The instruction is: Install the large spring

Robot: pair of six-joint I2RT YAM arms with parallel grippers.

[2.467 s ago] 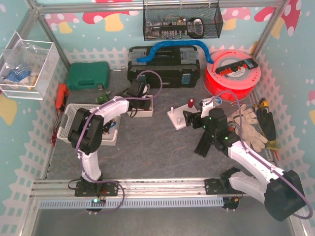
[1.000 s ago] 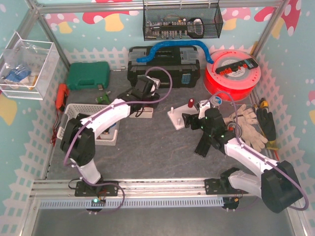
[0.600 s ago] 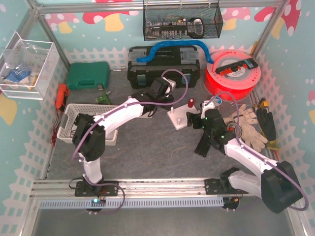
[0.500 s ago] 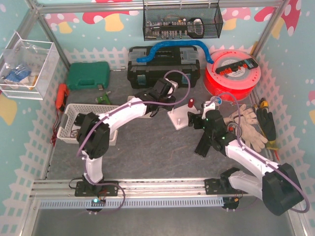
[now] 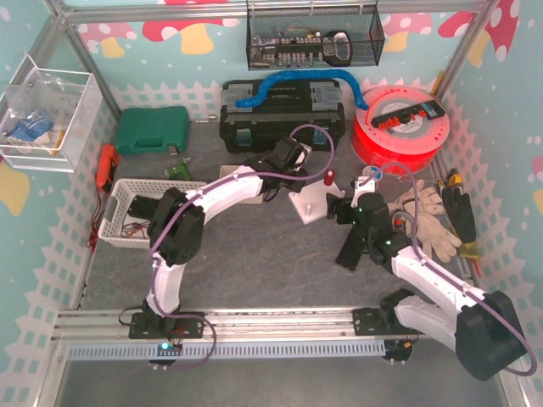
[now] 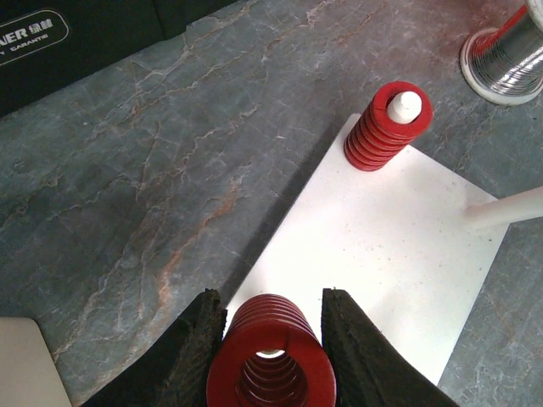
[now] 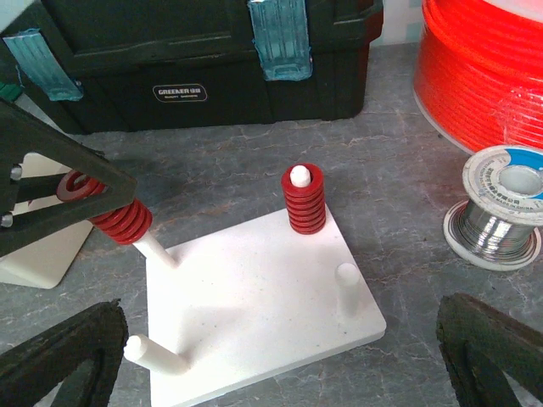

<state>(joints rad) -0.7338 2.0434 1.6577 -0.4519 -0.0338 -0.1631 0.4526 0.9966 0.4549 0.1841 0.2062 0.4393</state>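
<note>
holding large spring (image 6: pixel 273 315) on white peg (image 7: pixel 159 250)

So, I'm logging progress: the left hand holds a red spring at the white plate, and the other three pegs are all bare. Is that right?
Not quite. The right wrist view shows a seated spring already on one of the other pegs, so only two pegs are bare. The left hand does hold the held spring at the plate.

Left arm outstretched, left tool (image 6: pixel 273 339) clamped around the large spring (image 6: pixel 271 373); right tool (image 7: pixel 276 360) spread wide.
</note>
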